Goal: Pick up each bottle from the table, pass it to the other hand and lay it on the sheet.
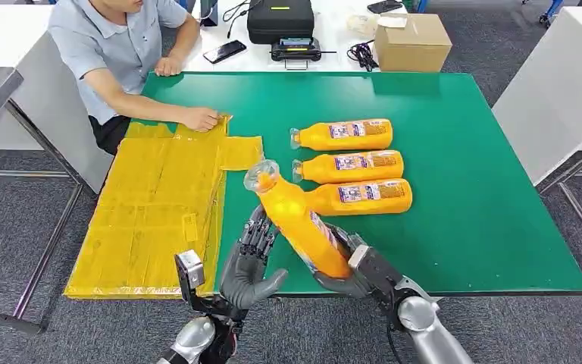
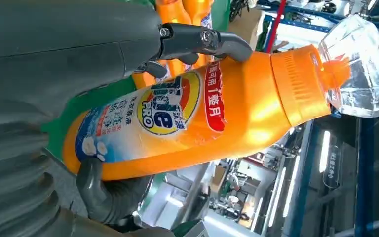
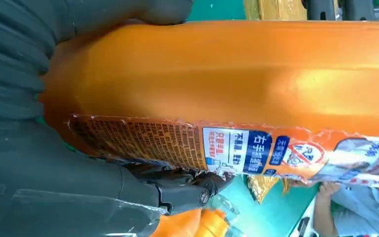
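While four orange plastic bottles with clear caps are counted in all, one held bottle (image 1: 301,222) is raised above the near edge of the green table (image 1: 470,182), tilted with its cap toward the yellow plastic sheet (image 1: 151,205). Right hand (image 1: 348,265): fingers clamped round the bottle's base end. Left hand (image 1: 251,262): beside the bottle's middle; the left wrist view shows its fingers (image 2: 197,42) over the label and its thumb under the body, closing on the bottle. Three lying bottles (image 1: 346,163) rest on their sides in a row on the table, caps toward the sheet, the nearest partly behind the raised one. One sheet, spread over the table's left part. One person (image 1: 121,53) sits at the far left corner, one hand on the sheet's far edge. One brown cardboard box (image 1: 411,42) and one black case (image 1: 280,19) stand beyond the table.
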{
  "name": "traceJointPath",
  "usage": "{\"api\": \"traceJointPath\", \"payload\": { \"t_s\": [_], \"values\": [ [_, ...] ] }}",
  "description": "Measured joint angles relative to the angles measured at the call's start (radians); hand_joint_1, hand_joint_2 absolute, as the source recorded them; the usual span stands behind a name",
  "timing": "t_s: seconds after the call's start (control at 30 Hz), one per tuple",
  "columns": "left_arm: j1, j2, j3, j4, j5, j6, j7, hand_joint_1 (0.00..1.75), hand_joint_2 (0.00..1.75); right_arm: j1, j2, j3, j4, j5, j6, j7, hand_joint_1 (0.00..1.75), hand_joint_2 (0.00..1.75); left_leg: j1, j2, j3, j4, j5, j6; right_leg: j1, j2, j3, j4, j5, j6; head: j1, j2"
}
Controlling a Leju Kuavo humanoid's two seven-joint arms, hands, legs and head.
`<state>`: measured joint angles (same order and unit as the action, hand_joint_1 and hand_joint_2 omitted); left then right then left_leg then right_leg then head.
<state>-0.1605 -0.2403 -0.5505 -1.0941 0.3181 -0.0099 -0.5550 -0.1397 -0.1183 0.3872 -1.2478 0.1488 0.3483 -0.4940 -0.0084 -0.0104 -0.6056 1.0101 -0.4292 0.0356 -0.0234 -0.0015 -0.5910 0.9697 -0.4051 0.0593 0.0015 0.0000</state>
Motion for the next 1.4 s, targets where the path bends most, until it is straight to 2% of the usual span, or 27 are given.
{"api": "traceJointPath", "payload": {
  "t_s": [0.33,0.63,0.97,1.0,1.23,1.33,1.37,1.4],
  "values": [
    [-0.048,-0.006,0.03,0.078,0.06,-0.06,0.022,0.0,1.75,-0.041,-0.006,0.09,0.034,0.025,0.03,-0.023,1.75,1.75,0.0,0.0,0.0,0.0,0.0,0.0,0.0,0.0,0.0,0.0,0.0,0.0,0.0,0.0],
    [-0.066,-0.02,0.083,0.134,0.093,0.0,0.023,0.0,1.75,-0.044,-0.006,0.127,0.037,0.02,0.019,-0.027,1.75,1.75,0.0,0.0,0.0,0.0,0.0,0.0,0.0,0.0,0.0,0.0,0.0,0.0,0.0,0.0],
    [-0.068,-0.031,0.103,0.141,0.099,0.001,0.023,0.0,1.75,-0.044,-0.005,0.13,0.037,0.012,0.016,-0.026,1.75,1.75,0.0,0.0,0.0,0.0,0.0,0.0,0.0,0.0,0.0,0.0,0.0,0.0,0.0,0.0],
    [-0.068,-0.031,0.103,0.141,0.099,0.001,0.023,1.75,1.75,-0.044,-0.004,0.13,0.037,0.011,0.016,-0.026,1.75,1.75,0.0,0.0,0.0,0.0,0.0,0.0,0.0,0.0,0.0,0.0,0.0,0.0,0.0,0.0],
    [-0.068,-0.033,0.102,0.14,0.092,0.012,0.008,1.75,1.75,-0.049,0.0,0.13,0.041,0.005,0.016,-0.026,1.73,1.75,0.0,0.0,0.0,0.0,0.0,0.0,0.0,0.0,0.0,0.0,0.0,0.0,0.0,0.0],
    [-0.067,-0.034,0.103,0.136,0.093,0.015,0.004,1.75,1.75,-0.051,0.002,0.13,0.046,0.006,0.0,-0.022,1.27,1.75,0.0,0.0,0.0,0.0,0.0,0.0,0.0,0.0,0.0,0.0,0.0,0.0,0.0,0.0],
    [-0.066,-0.034,0.103,0.135,0.093,0.018,0.004,1.75,1.75,-0.053,0.002,0.13,0.049,0.009,-0.008,-0.02,0.4,1.75,0.0,0.0,0.0,0.0,0.0,0.0,0.0,0.0,0.0,0.0,0.0,0.0,0.0,0.0],
    [-0.064,-0.034,0.103,0.13,0.096,0.017,0.006,1.75,1.75,-0.055,0.002,0.13,0.053,0.019,-0.024,-0.017,0.14,1.75,0.0,0.0,0.0,0.0,0.0,0.0,0.0,0.0,0.0,0.0,0.0,0.0,0.0,0.0]
  ]
}}
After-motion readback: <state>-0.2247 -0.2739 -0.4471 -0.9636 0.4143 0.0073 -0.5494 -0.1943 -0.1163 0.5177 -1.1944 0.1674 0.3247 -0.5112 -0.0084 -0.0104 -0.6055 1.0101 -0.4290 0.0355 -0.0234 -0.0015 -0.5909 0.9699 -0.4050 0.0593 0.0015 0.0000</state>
